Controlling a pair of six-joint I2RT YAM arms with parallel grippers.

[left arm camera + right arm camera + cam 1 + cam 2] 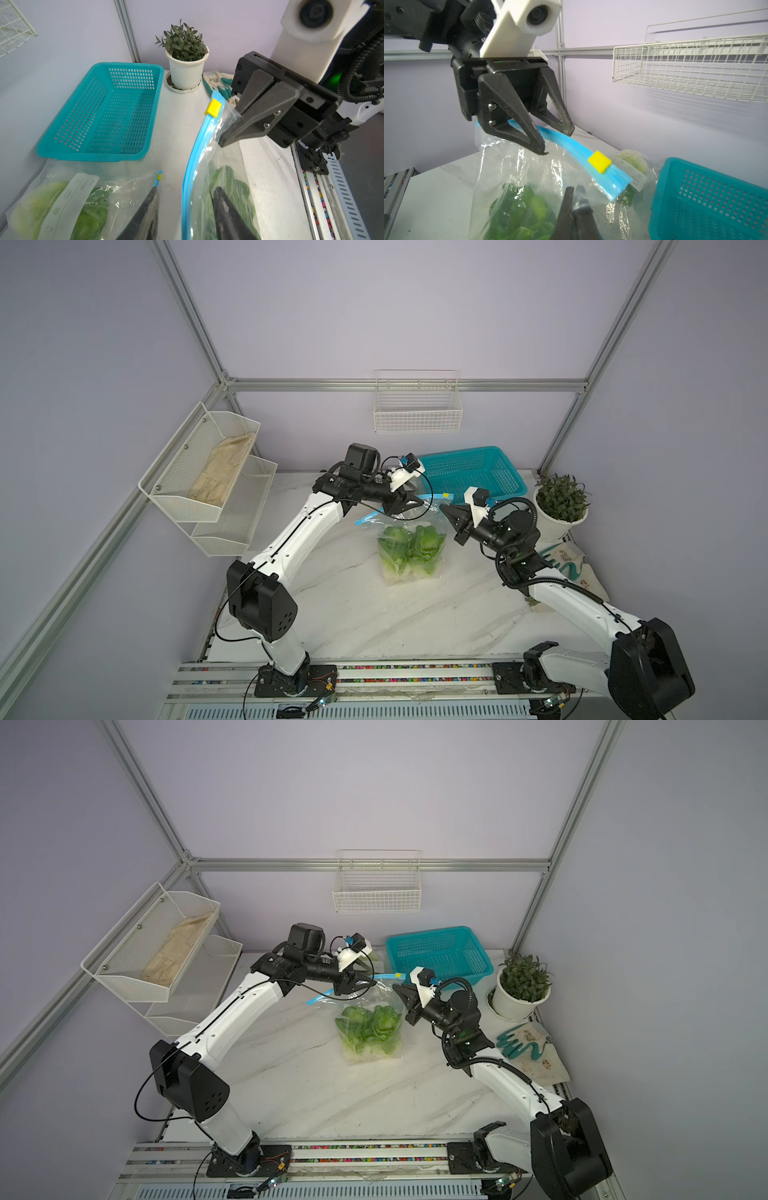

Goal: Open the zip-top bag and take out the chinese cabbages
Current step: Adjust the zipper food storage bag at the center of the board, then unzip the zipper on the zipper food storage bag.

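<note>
Left gripper (556, 142) hangs jaws apart astride the blue strip (571, 148) of the zip-top bag (432, 516); right gripper (224, 141) pinches its clear edge. I see the chinese cabbages (415, 547) inside, mid-table, teal basket (471, 475) just behind, and a second labelled bag (62, 203) whose print I can't read.

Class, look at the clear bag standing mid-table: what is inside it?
Inside the bag are leafy green cabbages with white bases at the bottom. They overlap and the plastic wrinkles, so their exact number and rear sides are hidden.
</note>
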